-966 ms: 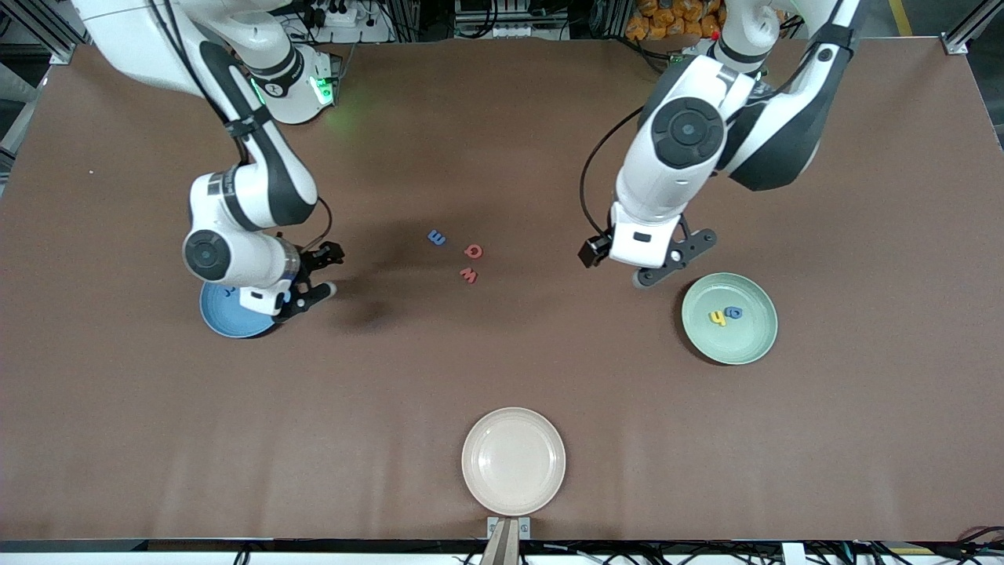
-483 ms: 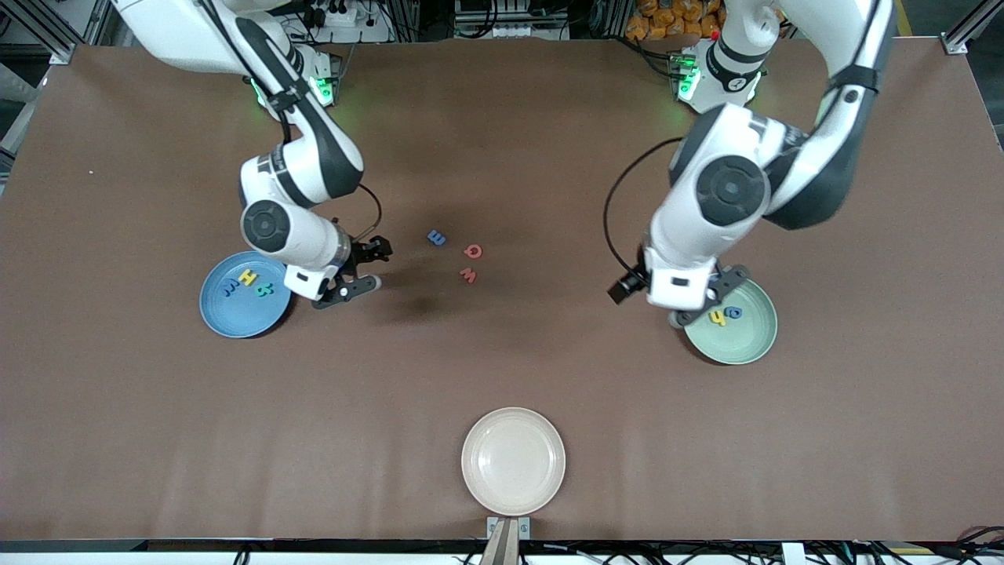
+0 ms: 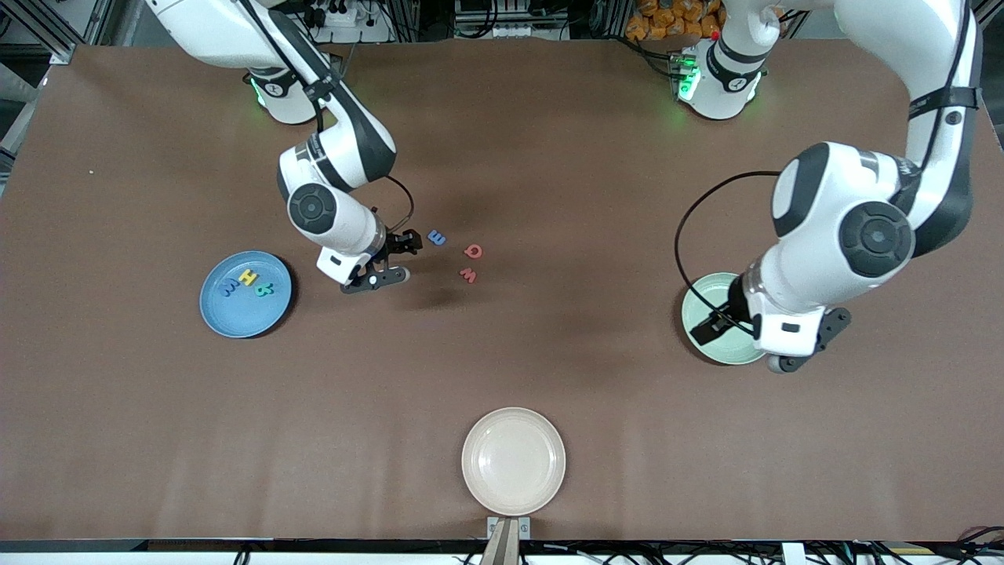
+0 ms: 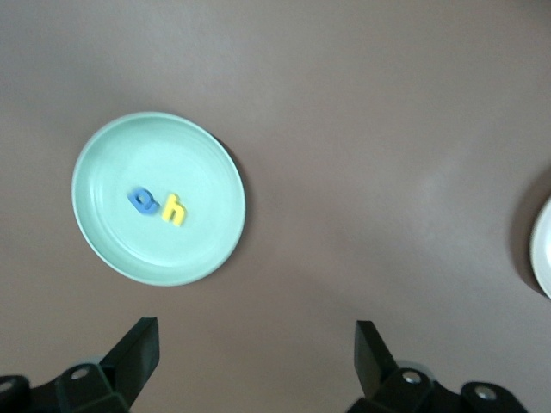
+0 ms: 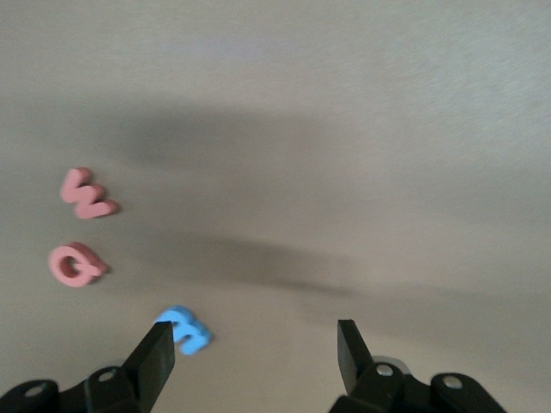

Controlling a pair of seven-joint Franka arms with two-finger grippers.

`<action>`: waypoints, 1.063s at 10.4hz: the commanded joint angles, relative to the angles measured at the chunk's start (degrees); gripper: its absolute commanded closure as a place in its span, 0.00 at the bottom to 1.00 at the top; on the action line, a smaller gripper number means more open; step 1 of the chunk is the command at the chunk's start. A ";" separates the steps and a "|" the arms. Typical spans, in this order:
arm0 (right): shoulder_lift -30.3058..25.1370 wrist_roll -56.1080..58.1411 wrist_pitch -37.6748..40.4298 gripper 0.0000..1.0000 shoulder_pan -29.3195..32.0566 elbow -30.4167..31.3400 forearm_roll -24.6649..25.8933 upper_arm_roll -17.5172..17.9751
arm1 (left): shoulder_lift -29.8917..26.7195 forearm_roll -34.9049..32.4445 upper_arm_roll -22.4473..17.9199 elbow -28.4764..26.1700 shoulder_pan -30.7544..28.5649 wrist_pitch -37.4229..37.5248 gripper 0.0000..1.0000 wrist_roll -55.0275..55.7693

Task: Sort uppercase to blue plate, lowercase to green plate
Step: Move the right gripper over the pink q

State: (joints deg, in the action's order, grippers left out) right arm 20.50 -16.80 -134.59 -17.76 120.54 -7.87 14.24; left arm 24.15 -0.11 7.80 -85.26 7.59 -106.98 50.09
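Letter shapes are the only writing to be read. On the blue plate [image 3: 245,294], toward the right arm's end of the counter [image 3: 502,369], a yellow H [image 3: 248,277] is made out between a dark blue letter [image 3: 230,288] and a teal one [image 3: 264,290] — these two are too small to be read surely. On the green plate [image 4: 158,198] a yellow h [image 4: 174,209] and a blue a [image 4: 144,201] lie touching; in the front view they are hidden by the left arm. Mid-counter lie a small blue letter [image 3: 436,238], a red Q [image 3: 473,251] and a red w [image 3: 468,275]. The right pincer [image 3: 396,259] is held open and empty just beside the small blue letter; the left pincer [image 4: 254,366] is spread wide, empty, at the green plate's edge. A cream plate [image 3: 513,461] is seen nearest the camera.
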 commanded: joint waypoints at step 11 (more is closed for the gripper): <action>9.91 -35.49 -8.41 0.24 -15.46 -7.77 15.60 -0.18 | 4.24 -2.97 0.38 0.80 -3.19 -3.67 0.00 -6.76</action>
State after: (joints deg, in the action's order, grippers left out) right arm 28.74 -50.54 -142.58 -32.80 114.24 6.39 14.34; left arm 27.79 -1.51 7.82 -85.24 4.98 -110.20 44.37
